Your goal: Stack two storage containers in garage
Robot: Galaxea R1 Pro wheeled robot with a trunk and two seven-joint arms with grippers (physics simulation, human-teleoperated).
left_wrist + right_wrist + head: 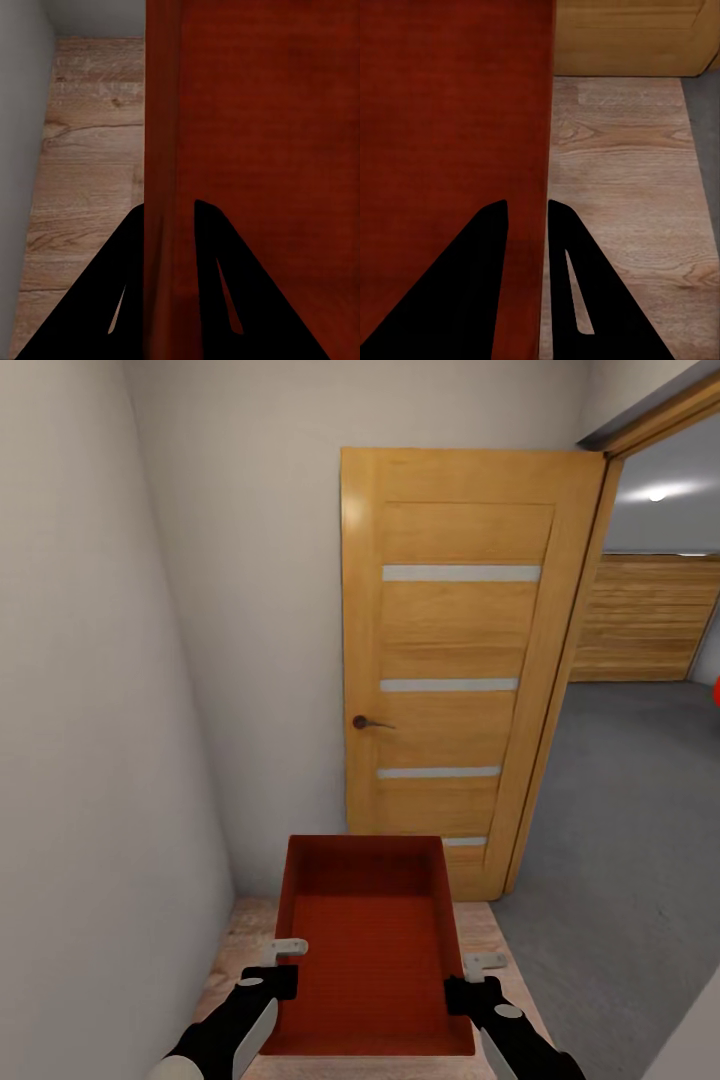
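White-grey plaster walls (110,690) enclose a narrow corner ahead and to the left. A tall honey-coloured wooden door with four frosted horizontal strips and a dark lever handle (455,670) stands swung open against the far wall. To its right, the doorway opens onto a matt dark grey concrete floor (620,830); a wooden plank wall (645,618) closes off the far side of that room, under a lit ceiling spotlight (657,493). A small sliver of red (716,690) shows at the frame edge; what it is cannot be told. Underfoot lies a light wood-plank floor (82,172), meeting the concrete at the threshold.

One orange-red rectangular open-topped plastic bin with low walls and a ribbed bottom (368,945) is held level in front of the robot, above the plank floor, its far end just short of the open door.

The left gripper (171,225) straddles the bin's left side wall, one black finger on each face, clamped upon it. The right gripper (526,221) grips the right side wall likewise.
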